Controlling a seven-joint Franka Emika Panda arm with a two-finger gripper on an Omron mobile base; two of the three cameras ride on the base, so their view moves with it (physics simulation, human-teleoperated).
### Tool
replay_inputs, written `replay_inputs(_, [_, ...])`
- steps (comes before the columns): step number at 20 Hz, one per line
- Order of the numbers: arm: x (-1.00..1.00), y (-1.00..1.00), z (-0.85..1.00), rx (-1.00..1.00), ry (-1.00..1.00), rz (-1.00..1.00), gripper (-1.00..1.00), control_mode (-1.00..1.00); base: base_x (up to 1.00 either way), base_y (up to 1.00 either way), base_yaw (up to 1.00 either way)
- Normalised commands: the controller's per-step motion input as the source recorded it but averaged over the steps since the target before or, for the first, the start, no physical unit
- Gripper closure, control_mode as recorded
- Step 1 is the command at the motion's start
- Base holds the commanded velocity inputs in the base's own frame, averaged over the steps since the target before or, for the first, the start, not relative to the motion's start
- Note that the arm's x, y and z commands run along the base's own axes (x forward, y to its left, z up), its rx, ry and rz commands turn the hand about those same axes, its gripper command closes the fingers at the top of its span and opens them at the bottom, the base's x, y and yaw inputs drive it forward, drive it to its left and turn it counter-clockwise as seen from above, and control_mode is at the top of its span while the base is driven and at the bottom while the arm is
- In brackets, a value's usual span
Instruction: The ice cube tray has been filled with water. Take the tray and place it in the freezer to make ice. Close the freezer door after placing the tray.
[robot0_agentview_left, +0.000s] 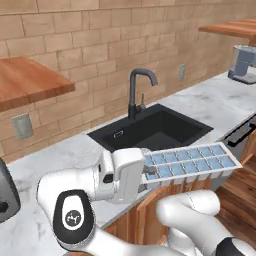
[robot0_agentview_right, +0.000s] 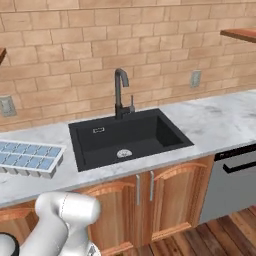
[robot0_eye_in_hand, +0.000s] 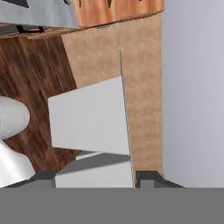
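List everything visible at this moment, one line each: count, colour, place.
ice cube tray: one, white, pale-blue cells, held level off the counter's front edge
sink: one, black, set in the counter
faucet: one, dark, behind the sink
counter: one, grey marble, along the brick wall
wall outlets: two, grey, on the brick wall
cabinet doors: brown wood, under the sink
dishwasher: one, grey, right of the cabinets
gripper: one, white, jaws shut on the tray's end

tray (robot0_agentview_left: 192, 162): in my gripper (robot0_agentview_left: 146, 172), out over the counter's (robot0_agentview_left: 65, 155) front edge
sink (robot0_agentview_left: 155, 131): behind the tray, in the counter
faucet (robot0_agentview_left: 136, 90): behind the sink
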Motion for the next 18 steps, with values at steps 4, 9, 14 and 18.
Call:
replay_inputs(4, [0.0, 0.0, 0.0, 0.0, 0.0, 0.0, 1.0, 1.0, -0.07, 0.0, -0.77])
replay_inputs(9, [0.0, 0.0, 0.0, 0.0, 0.0, 0.0, 1.0, 1.0, 0.0, -0.09, -0.67])
replay_inputs(14, [0.0, 0.0, 0.0, 0.0, 0.0, 0.0, 1.0, 1.0, 0.0, -0.3, -0.6])
replay_inputs(18, [0.0, 0.0, 0.0, 0.0, 0.0, 0.0, 1.0, 1.0, 0.0, -0.38, -0.63])
